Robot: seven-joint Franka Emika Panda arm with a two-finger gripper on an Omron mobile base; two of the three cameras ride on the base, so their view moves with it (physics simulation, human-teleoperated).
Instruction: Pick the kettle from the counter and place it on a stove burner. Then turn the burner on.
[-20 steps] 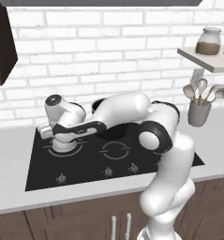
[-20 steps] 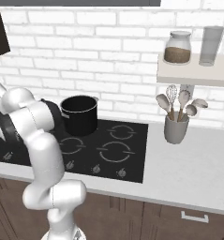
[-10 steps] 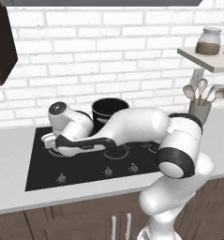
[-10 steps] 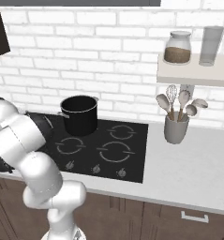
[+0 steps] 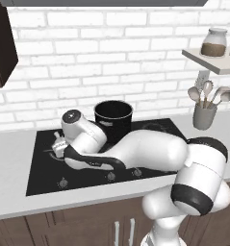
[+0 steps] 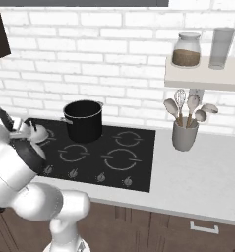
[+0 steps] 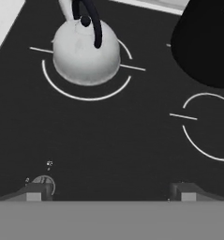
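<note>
Hand view: kettle (image 7: 86,52) seated on a stove burner (image 7: 87,77), gripper (image 7: 108,191) fingers spread wide, empty. Right base view adds black pot (image 6: 83,120).

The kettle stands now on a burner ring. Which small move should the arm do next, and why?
Probably lower the open end effector toward the knob by its left fingertip and close on it. The kettle already sits inside a ring on the cooktop, free of the fingers, so what seems left is turning that burner on.
</note>
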